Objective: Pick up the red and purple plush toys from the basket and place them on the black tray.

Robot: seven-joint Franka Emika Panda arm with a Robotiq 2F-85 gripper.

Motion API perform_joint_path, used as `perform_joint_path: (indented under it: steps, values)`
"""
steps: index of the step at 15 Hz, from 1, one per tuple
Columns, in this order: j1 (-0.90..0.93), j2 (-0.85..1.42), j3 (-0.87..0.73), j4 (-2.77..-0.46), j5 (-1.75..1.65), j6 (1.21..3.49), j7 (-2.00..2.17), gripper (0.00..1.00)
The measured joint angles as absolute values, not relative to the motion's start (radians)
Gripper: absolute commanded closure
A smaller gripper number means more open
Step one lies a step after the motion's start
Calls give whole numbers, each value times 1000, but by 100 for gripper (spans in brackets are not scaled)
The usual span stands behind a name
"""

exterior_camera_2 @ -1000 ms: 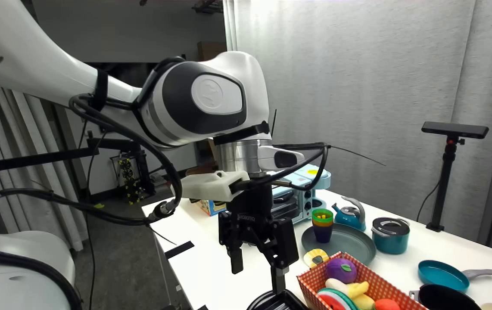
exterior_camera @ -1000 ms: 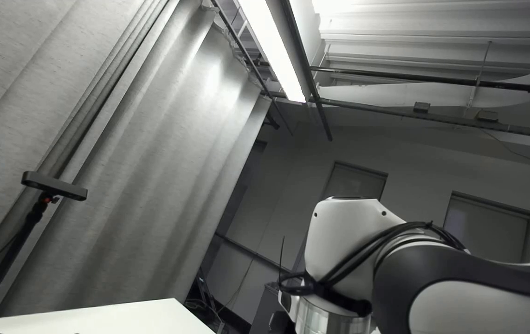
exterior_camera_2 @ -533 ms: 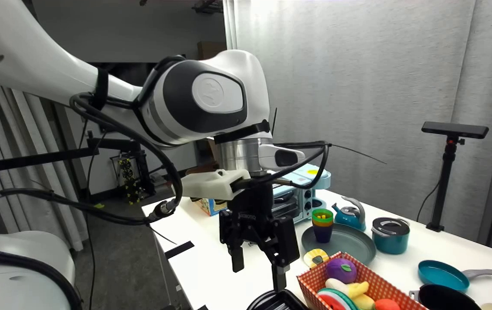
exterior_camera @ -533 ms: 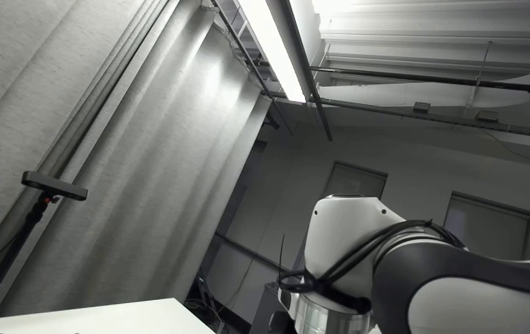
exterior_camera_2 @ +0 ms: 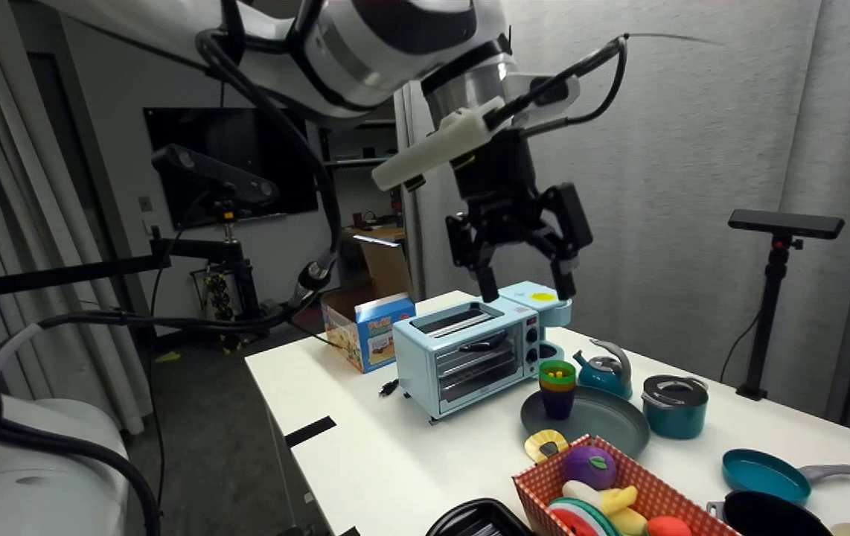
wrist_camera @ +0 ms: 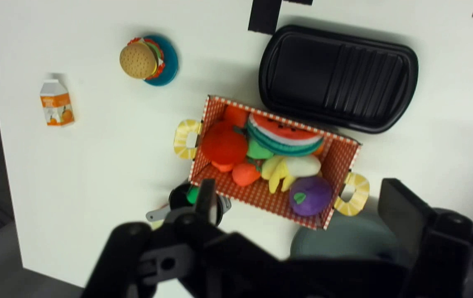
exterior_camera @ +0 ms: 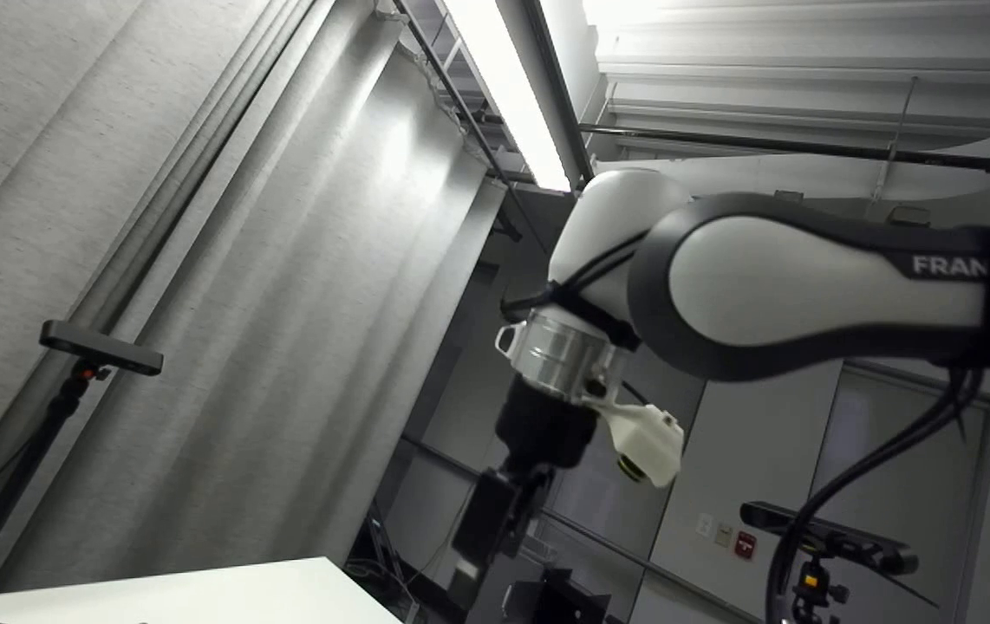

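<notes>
The red-checked basket (wrist_camera: 257, 201) holds several plush toys. In the wrist view a large red round toy (wrist_camera: 225, 142) lies at the basket's left end and a purple toy (wrist_camera: 311, 196) with a green leaf at its lower right corner. The purple toy also shows in an exterior view (exterior_camera_2: 590, 467). The black tray (wrist_camera: 302, 66) lies beside the basket with nothing on it; its edge also shows in an exterior view (exterior_camera_2: 481, 514). My gripper (exterior_camera_2: 527, 286) is open and empty, high above the table. In the wrist view its fingers (wrist_camera: 298, 186) are wide apart.
A burger (wrist_camera: 139, 60) on a blue dish and a juice carton (wrist_camera: 57, 103) stand left of the basket. A grey plate (wrist_camera: 340, 240) with stacked cups (exterior_camera_2: 557, 391) is close to the basket. A toaster oven (exterior_camera_2: 470, 357), kettle (exterior_camera_2: 605, 374), pot (exterior_camera_2: 674, 409) and pan (exterior_camera_2: 764, 476) stand around.
My gripper has risen well above the table, away from the tray, moving up and to the right in an exterior view. It stays open. The basket and toys have not moved.
</notes>
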State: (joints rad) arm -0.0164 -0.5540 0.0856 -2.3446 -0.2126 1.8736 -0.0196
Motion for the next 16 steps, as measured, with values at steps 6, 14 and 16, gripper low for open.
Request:
perform_joint_path:
  steps: [6, 14, 16]
  values:
    - [-16, -403, 85, -2180, -202, 1872, 10, 0]
    - [-17, -398, 81, -2186, -210, 1871, 11, 0]
    - [-21, -385, 72, -2205, -216, 1876, 27, 0]
